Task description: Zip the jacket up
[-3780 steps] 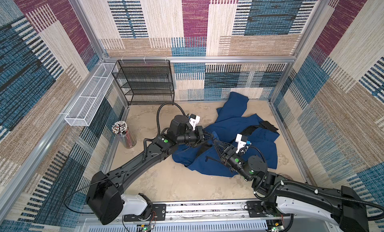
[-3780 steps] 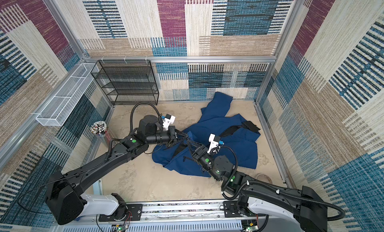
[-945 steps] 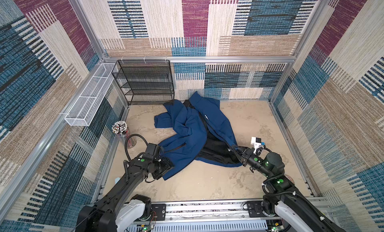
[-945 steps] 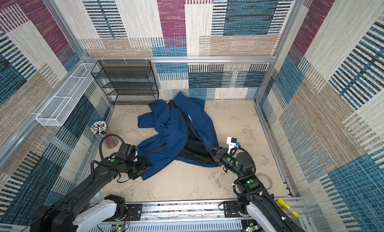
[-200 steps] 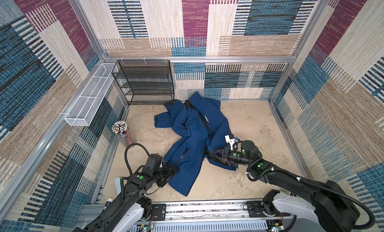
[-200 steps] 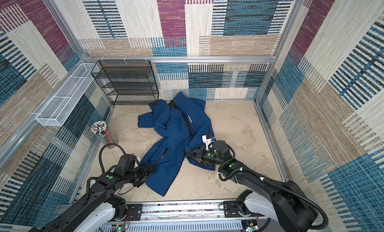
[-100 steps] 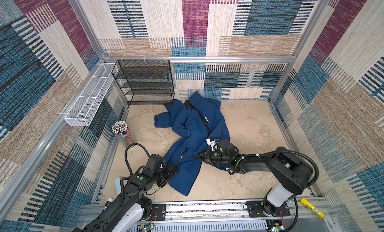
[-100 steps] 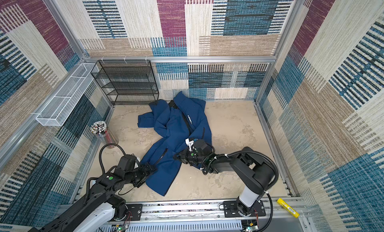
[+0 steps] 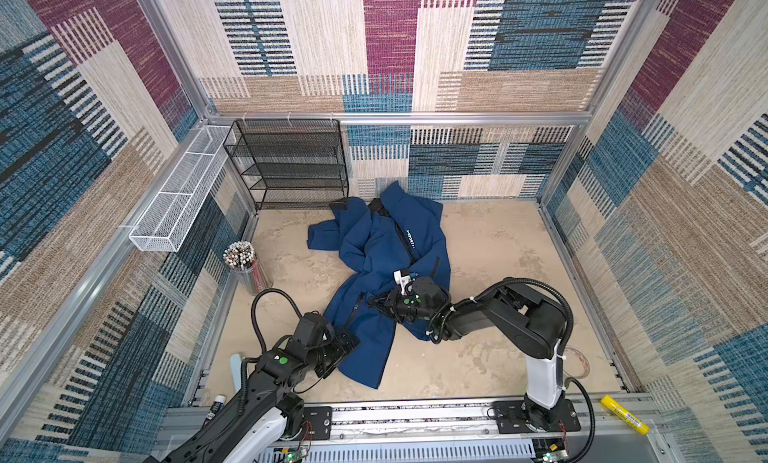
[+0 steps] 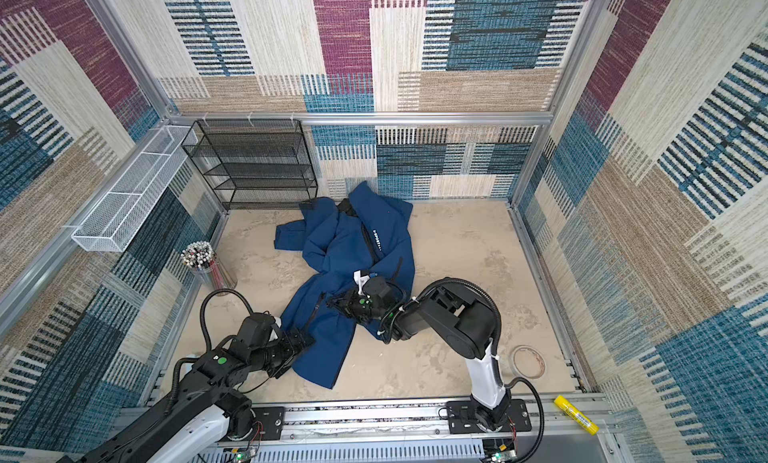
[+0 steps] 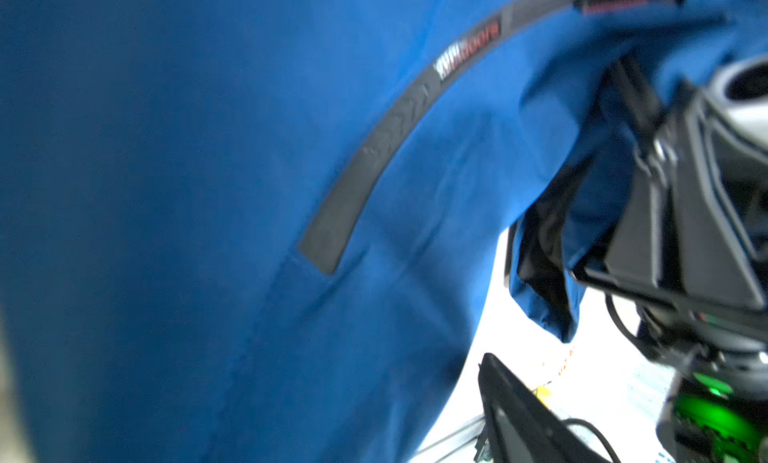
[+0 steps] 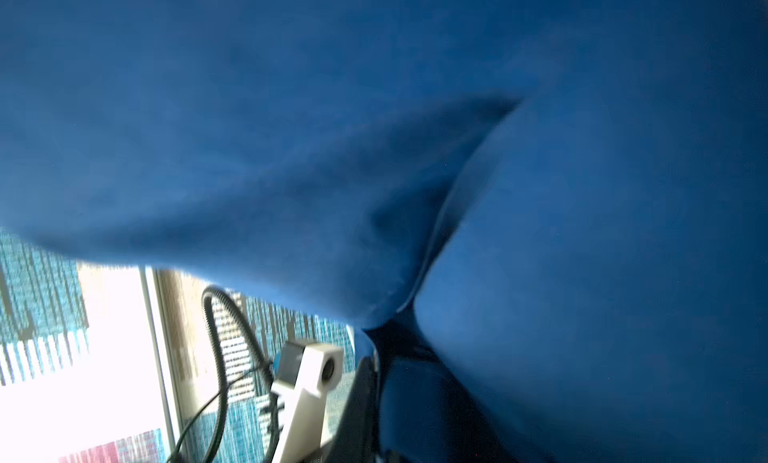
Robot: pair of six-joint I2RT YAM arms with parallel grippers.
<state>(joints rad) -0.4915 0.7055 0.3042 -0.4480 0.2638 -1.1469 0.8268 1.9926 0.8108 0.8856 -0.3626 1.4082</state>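
The navy jacket [image 9: 370, 249] [image 10: 336, 249] lies crumpled on the sandy floor, collar toward the back wall, its black front zipper [image 9: 410, 251] showing below the white chest text. My right gripper [image 9: 371, 304] [image 10: 332, 303] reaches across the middle, shut on a fold of the jacket's front panel. In the right wrist view blue cloth bunches into the dark fingers [image 12: 359, 402]. My left gripper [image 9: 351, 342] [image 10: 305, 340] stands open at the jacket's lower left edge. In the left wrist view one finger [image 11: 515, 411] shows. Cloth hides the other, and a black pocket zipper [image 11: 374, 149] curves ahead.
A black wire shelf [image 9: 291, 166] stands at the back left, with a white wire basket [image 9: 178, 199] on the left wall. A cup of pens [image 9: 245, 265] stands left of the jacket. A tape roll [image 10: 528, 361] lies at the front right. A yellow marker [image 9: 623, 415] rests on the front rail.
My right gripper has travelled left across the jacket, pulling the front panel with it, and its arm has folded at the elbow. The left gripper has come down to the jacket's lower left edge and opened.
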